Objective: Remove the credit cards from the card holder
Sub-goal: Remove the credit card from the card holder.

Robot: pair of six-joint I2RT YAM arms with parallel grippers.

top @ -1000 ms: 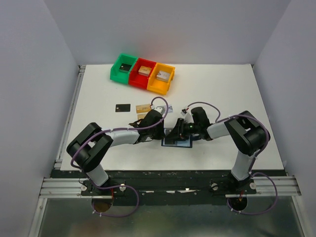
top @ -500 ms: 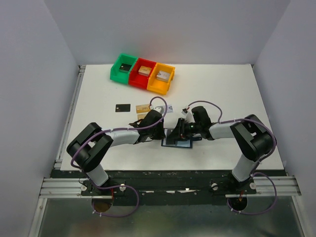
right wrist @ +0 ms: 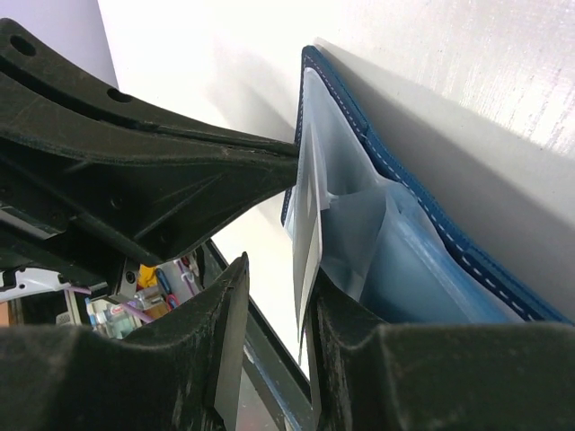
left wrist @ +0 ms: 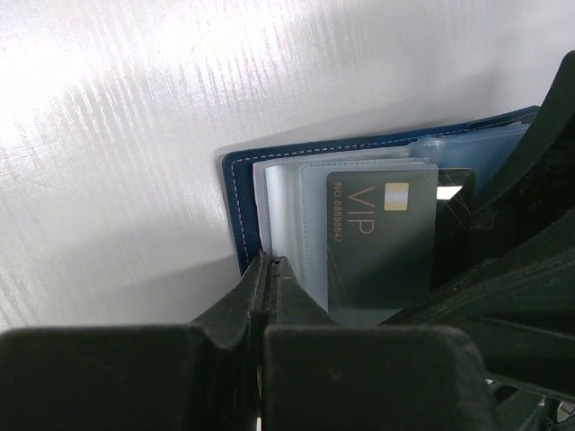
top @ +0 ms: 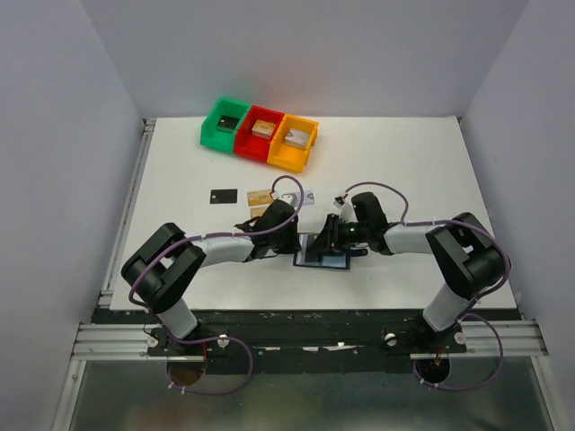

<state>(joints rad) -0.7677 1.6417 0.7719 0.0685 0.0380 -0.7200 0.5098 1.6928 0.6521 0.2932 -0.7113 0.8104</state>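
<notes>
Cards lie out on the table [top: 422,171] at the left of my work: a black card [top: 224,195], a tan-gold card [top: 260,195] and a silver-grey card [top: 304,197] partly under my cable. Next comes my left gripper [top: 289,241]. Its fingers [left wrist: 238,301] are clenched together on the near edge of the card holder [top: 323,258], at the pale sleeve pages as far as I see. The holder lies open on the table between my two grippers, and a dark VIP card [left wrist: 382,235] sits in one clear sleeve. On the right, my right gripper [top: 331,235] has its fingers a little apart, with a thin sheet edge standing between them, not pinched.

The danger I judge is this: if I close the right fingers here, they may take the plastic sleeve and not a card, and a pull would then drag the whole holder or tear the page. If my left grip has only a sleeve page and not the cover, the holder may slide or lift. The two grippers are also very near and may knock each other.

From above, both grippers cover most of the holder. I cannot tell if the thin edge is card or sleeve, nor how many cards remain inside.
</notes>
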